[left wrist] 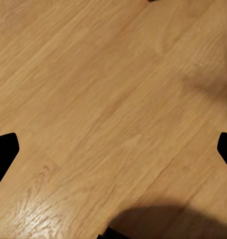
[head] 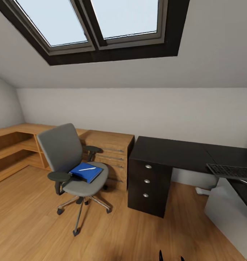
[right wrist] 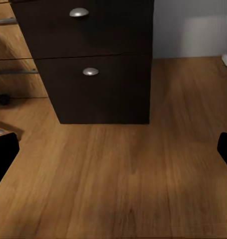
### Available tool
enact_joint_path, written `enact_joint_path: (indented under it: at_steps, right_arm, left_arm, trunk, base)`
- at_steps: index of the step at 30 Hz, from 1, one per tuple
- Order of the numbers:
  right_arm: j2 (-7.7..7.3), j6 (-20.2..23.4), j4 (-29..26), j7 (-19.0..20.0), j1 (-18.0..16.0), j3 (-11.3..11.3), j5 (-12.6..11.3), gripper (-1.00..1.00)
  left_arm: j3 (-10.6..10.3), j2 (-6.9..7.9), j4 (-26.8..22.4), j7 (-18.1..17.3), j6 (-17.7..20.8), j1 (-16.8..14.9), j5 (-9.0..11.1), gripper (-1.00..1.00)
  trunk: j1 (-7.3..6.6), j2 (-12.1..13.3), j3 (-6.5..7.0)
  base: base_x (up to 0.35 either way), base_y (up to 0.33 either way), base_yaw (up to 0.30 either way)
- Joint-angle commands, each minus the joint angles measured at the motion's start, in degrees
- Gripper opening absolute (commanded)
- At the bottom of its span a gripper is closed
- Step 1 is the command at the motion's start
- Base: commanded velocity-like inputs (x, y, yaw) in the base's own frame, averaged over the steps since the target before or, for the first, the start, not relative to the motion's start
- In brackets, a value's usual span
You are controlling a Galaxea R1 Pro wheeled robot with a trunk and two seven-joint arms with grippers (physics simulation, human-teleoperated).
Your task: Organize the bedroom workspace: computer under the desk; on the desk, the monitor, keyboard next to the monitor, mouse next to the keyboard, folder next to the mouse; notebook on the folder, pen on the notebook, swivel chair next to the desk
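The grey swivel chair (head: 65, 156) stands on the wooden floor left of the black desk (head: 170, 152). A bright blue folder (head: 88, 173) lies on its seat with the white pen (head: 86, 169) on top. The notebook is hidden or out of view. At the right edge the dark keyboard (head: 230, 171) rests on the desk's side wing, with the light grey computer (head: 225, 212) below it. The monitor and mouse are out of view. My left gripper (left wrist: 113, 149) is open over bare floor. My right gripper (right wrist: 113, 149) is open and faces the desk's drawers (right wrist: 91, 72) from low down.
A light wooden drawer cabinet (head: 111, 152) stands between chair and desk. Low wooden shelving (head: 15, 148) runs along the left wall. A small white object (head: 202, 190) lies on the floor under the desk. A sloped ceiling with a skylight (head: 98, 21) is overhead.
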Motion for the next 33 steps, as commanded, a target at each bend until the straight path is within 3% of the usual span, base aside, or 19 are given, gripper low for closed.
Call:
enact_joint_path:
  at_steps: [1, 18, 21, 22, 23, 24, 29, 33]
  right_arm:
    - [0.02, -0.20, 0.10, 0.02, -0.07, -0.41, 0.14, 1.00]
    - [0.16, 0.04, 0.11, 0.08, -0.07, -0.41, 0.17, 1.00]
    - [0.18, 2.60, 0.11, 0.27, -0.07, -0.27, 0.24, 1.00]
    - [0.19, 4.46, 0.06, 0.29, -0.07, -0.21, 0.29, 1.00]
    - [0.19, 9.08, -0.27, 0.31, -0.07, -0.10, 0.40, 1.00]
    - [0.19, 9.88, -0.29, 0.28, -0.07, -0.10, 0.44, 1.00]
    - [-0.16, 11.15, -0.05, 0.11, 0.00, -0.26, 0.53, 1.00]
    - [-1.33, 11.20, 0.05, 0.03, 2.33, -0.31, 0.54, 1.00]
  left_arm:
    - [0.00, 0.00, -0.01, 0.12, -0.14, -0.02, 0.04, 1.00]
    - [0.00, -0.17, 0.10, 0.12, -0.14, -0.01, -0.04, 1.00]
    - [0.00, -0.18, 0.10, 0.12, -0.14, -0.02, -0.04, 1.00]
    - [0.01, -0.18, 0.10, 0.12, -0.14, -0.02, -0.04, 1.00]
    - [0.05, -0.13, 0.15, 0.12, -0.14, 0.00, -0.03, 1.00]
    - [0.03, -0.13, 0.23, 0.12, -0.11, -0.01, -0.03, 1.00]
    - [0.02, -0.06, 1.15, 0.12, -0.11, -0.02, -0.09, 1.00]
    - [0.00, 0.10, 2.91, 0.09, -0.19, -0.02, -0.11, 1.00]
  trunk:
    - [-0.02, -0.03, 0.00]
    - [-0.02, -0.03, 1.07]
    - [-0.02, -0.03, 1.25]
    - [-0.02, -0.03, 1.31]
    - [-0.02, -0.03, 1.34]
    - [-0.02, -0.03, 1.36]
    - [-0.02, -0.03, 1.41]
    - [-0.02, -0.03, 1.52]
  base:
    - [-0.217, 0.000, -0.197]
    - [-0.322, 0.000, -0.197]
    - [-0.337, 0.000, -0.198]
    - [-0.337, 0.000, -0.200]
    - [-0.318, 0.000, -0.213]
    - [-0.268, 0.000, -0.212]
    - [-0.142, 0.000, -0.206]
    - [-0.027, 0.000, -0.219]
